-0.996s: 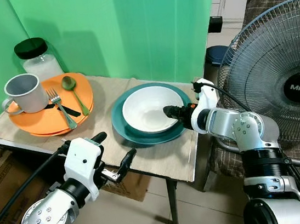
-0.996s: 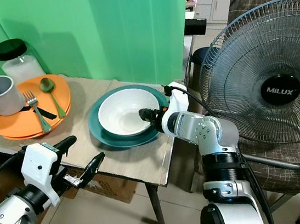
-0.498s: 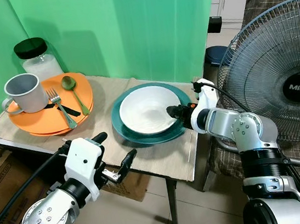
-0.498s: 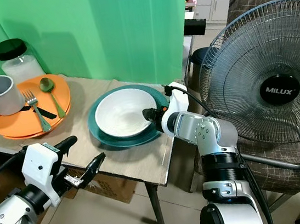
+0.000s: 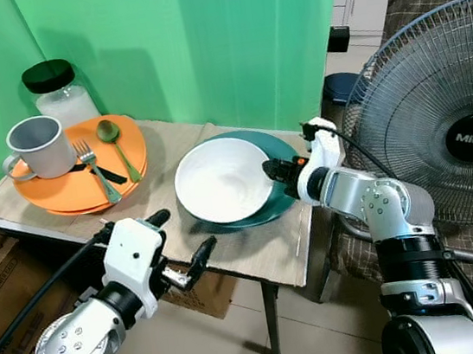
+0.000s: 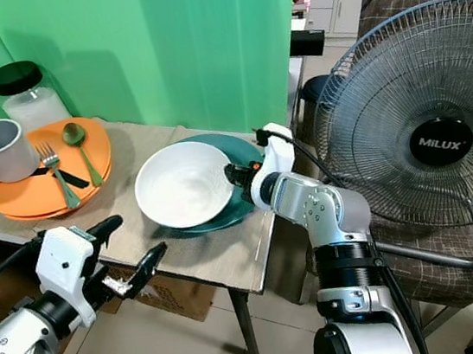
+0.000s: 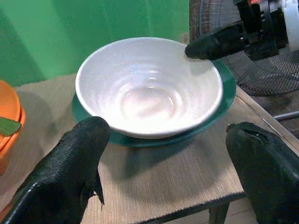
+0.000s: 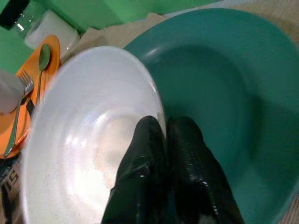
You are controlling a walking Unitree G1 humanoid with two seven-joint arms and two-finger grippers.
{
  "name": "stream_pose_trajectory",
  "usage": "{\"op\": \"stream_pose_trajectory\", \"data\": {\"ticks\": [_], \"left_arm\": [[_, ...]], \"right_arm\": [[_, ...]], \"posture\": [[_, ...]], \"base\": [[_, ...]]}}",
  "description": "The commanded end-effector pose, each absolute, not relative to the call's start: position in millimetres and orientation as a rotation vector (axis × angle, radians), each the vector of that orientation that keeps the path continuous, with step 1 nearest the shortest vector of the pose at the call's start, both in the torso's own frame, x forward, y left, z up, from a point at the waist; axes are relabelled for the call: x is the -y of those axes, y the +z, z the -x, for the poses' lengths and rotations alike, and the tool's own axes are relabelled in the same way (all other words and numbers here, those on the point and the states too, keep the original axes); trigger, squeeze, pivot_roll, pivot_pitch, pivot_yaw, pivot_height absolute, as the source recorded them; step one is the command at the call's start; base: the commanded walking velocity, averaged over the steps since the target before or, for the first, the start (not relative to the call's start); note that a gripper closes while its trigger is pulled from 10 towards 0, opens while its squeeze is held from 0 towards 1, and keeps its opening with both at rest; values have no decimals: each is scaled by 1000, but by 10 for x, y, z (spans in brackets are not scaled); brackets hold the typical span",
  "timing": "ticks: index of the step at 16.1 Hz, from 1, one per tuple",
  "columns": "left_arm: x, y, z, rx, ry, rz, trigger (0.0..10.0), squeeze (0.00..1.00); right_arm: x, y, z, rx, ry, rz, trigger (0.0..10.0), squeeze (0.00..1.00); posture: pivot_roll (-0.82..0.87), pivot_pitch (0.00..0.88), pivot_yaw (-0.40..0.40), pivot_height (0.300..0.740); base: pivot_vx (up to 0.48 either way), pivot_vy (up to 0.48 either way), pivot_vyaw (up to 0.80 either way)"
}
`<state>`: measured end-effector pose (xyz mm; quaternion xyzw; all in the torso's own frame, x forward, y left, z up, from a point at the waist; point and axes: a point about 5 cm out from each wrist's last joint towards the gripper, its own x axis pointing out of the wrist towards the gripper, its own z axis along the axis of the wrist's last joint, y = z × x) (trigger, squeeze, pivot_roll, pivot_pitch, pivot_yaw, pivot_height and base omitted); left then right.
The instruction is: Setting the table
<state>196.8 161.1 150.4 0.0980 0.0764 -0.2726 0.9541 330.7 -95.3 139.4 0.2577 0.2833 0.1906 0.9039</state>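
My right claw (image 5: pixel 272 169) pinched the white bowl's (image 5: pixel 219 180) rim, tilting it off the teal plate (image 5: pixel 281 199) near the bench's right edge, my left claw (image 5: pixel 183 245) spread idle; laying out had barely begun.

You are seeing the bowl (image 5: pixel 222 180) sitting tilted on the plate (image 5: pixel 280 196) at the table's (image 5: pixel 255 249) right end. To its left, the tray (image 5: pixel 64 189) is carrying a mug (image 5: pixel 41 147), fork (image 5: pixel 97 170) and spoon (image 5: pixel 117 146), with a jar (image 5: pixel 59 93) standing behind.

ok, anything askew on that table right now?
Yes: the white ceramic bowl sits tilted and off-centre on the round teal plate, its rim pinched by the right tool. Its left side reaches the plate's edge.
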Motion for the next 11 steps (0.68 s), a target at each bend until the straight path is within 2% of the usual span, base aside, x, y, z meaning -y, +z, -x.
{"op": "stream_pose_trajectory", "data": {"ticks": [1,7,11], "left_arm": [[-1619,1552,-1988,-136,-547,-213,10000,0],[-1627,1581,-2014,-117,-525,-223,10000,0],[-1719,1622,-2063,-92,-448,-236,10000,0]], "right_arm": [[950,1396,-3297,-572,398,-556,0,0],[961,1384,-3292,-564,382,-561,0,0],[1084,1576,-3337,-452,364,-642,0,0]], "posture": [[104,0,32,740],[109,0,34,740],[111,0,33,740]], "base": [[0,0,0],[0,0,0],[0,0,0]]}}
